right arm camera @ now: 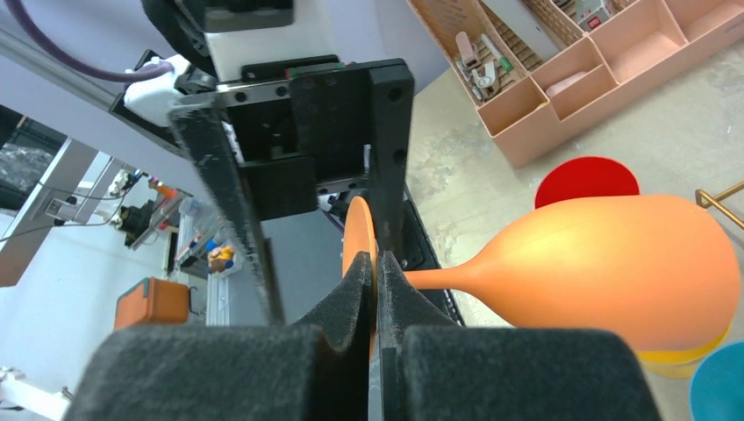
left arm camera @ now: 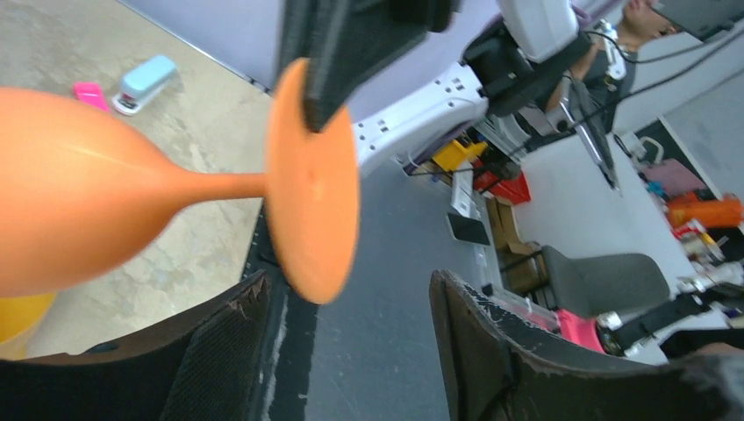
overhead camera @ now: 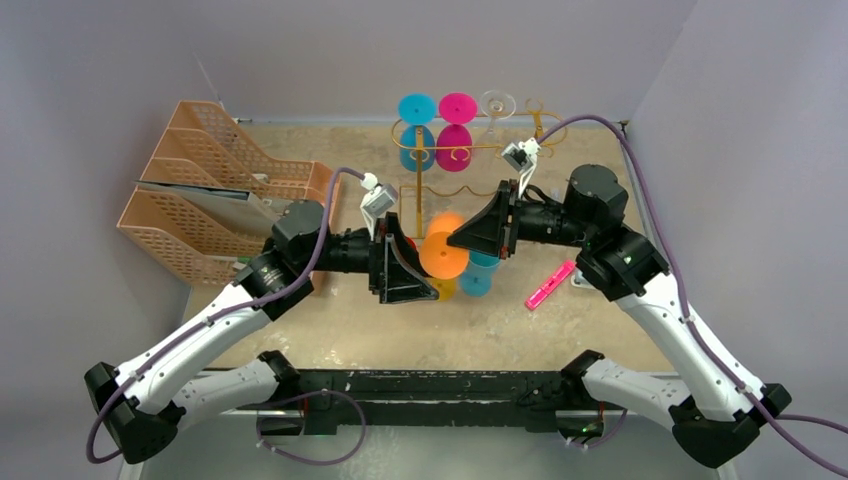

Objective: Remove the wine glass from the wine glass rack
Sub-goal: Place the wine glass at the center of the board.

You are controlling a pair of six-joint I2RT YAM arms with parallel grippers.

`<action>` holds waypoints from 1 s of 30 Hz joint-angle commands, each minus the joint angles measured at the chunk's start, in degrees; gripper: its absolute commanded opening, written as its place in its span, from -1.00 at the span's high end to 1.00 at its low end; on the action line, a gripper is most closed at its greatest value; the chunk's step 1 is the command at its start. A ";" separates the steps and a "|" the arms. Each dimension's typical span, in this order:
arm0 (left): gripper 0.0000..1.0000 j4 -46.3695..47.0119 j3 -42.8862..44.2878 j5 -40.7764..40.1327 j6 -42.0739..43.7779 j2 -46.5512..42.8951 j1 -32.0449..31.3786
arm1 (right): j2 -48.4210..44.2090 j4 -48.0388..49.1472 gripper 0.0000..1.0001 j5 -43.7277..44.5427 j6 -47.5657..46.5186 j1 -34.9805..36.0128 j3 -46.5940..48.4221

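My right claw (right arm camera: 375, 274) was clamped tight on the rim of the flat round foot of the orange plastic wine glass (right arm camera: 614, 263). The glass hung upside down in the air, its stem upright and its bowl below that claw. My left claw (left arm camera: 349, 294) faced it, jaws apart and gripping nothing. Its two padded fingers straddled the same foot, which sat nearer one finger than the other; I could not tell whether it touched.

Just below the bowl sat a yellow glass (right arm camera: 676, 361) and a teal one (right arm camera: 721, 386). Farther out from both claws stood the thin gold wire wine glass rack (overhead camera: 417, 195), with a blue glass (overhead camera: 417, 108), a magenta glass (overhead camera: 457, 107) and a clear glass (overhead camera: 497, 102) hung along its top.

I judged the lift largely done, since the orange glass hung in front of the rack and not on its hooks. What remained was carrying it clear and setting it on the sandy tabletop (overhead camera: 330, 320). A bit of gold wire did show just beside the bowl, so I could not swear it was fully free.

The bowl's mouth was out of sight. A red disc (right arm camera: 586, 180) beyond the stem was half hidden, and I could not tell what it belonged to.
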 commanded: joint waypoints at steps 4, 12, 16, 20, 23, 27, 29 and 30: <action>-0.11 13.75 -3.97 -7.51 -3.83 -0.80 -0.35 | -0.62 0.59 1.00 -3.84 -0.45 0.24 1.42; 0.45 16.14 -5.10 -6.10 -6.06 -0.71 -0.35 | -0.61 1.69 1.00 -4.48 0.14 0.24 0.55; 0.80 16.43 -5.08 -5.75 -5.99 -0.70 -0.35 | -0.74 1.79 1.00 -4.85 0.33 0.24 0.51; 0.97 16.54 -5.04 -5.27 -5.82 -1.31 -0.35 | -1.30 1.90 1.00 -4.74 0.47 0.24 0.24; 0.76 16.54 -4.86 -5.41 -5.81 -1.86 -0.35 | -1.70 2.73 1.00 -4.77 0.96 0.24 -0.11; 0.65 16.50 -4.51 -4.88 -5.76 -1.76 -0.35 | -2.19 2.84 1.00 -4.47 1.30 0.24 -0.25; 0.66 16.37 -4.57 -4.73 -5.79 -1.66 -0.35 | -2.57 3.11 1.00 -4.01 1.43 0.24 -0.65; 0.67 16.36 -4.59 -4.61 -6.01 -1.77 -0.35 | -2.73 3.39 1.00 -3.80 1.47 0.24 -0.87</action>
